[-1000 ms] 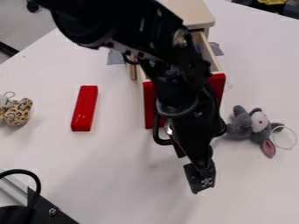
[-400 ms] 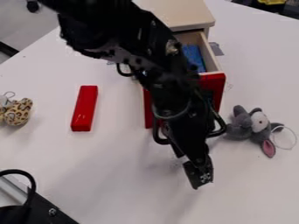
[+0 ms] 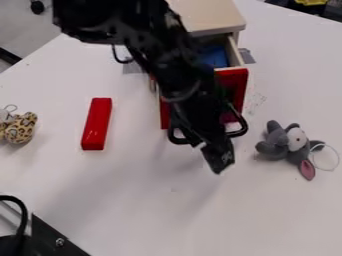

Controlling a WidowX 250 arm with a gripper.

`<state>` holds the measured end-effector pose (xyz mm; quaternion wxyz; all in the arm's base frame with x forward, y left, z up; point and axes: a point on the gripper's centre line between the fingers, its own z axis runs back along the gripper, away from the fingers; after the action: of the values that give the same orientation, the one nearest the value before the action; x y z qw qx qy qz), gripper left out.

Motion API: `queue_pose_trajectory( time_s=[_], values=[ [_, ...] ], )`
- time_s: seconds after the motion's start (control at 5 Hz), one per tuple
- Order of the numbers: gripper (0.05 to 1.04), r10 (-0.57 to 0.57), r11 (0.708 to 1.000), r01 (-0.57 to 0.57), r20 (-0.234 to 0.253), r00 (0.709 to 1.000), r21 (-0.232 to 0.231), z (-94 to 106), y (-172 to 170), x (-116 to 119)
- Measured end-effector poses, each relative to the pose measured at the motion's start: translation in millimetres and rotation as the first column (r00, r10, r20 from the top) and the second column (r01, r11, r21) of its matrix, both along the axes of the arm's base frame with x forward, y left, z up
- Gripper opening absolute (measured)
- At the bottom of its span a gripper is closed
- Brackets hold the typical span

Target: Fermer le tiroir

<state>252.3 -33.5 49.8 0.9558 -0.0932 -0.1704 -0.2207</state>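
The claw (image 3: 218,156) hangs before the partly open red-fronted drawer (image 3: 235,78); whether the claw is clenched or released, I cannot tell.

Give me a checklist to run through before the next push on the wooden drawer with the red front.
- Drawer fully shut: not ok, it stands partly out of the pale wooden cabinet.
- Black gripper on the outer side of the red front: ok.
- Gripper pressing on the front: cannot tell, the arm hides that spot.
- Blue item inside sits low enough to pass under the cabinet top: cannot tell.
- Red oblong block apart from the drawer: ok.
- Grey plush toy apart from the drawer: ok.
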Motion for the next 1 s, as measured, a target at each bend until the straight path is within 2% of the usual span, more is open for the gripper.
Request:
queue_pose_trajectory(
  time_s=[0.2, 0.4, 0.8, 1.0],
  values=[
    [0.999, 0.057, 0.998, -0.056, 0.035, 0.998, -0.029, 7.9, 15.9, 9.9],
    [0.999, 0.079, 0.997, -0.078, 0.062, 0.995, -0.031, 10.8, 27.2, 14.0],
    [0.999, 0.089, 0.996, -0.087, 0.063, 0.994, -0.034, 9.2, 35.0, 22.0],
    [0.999, 0.101, 0.994, -0.098, 0.079, 0.992, -0.04, 8.6, 38.8, 36.7]
  ],
)
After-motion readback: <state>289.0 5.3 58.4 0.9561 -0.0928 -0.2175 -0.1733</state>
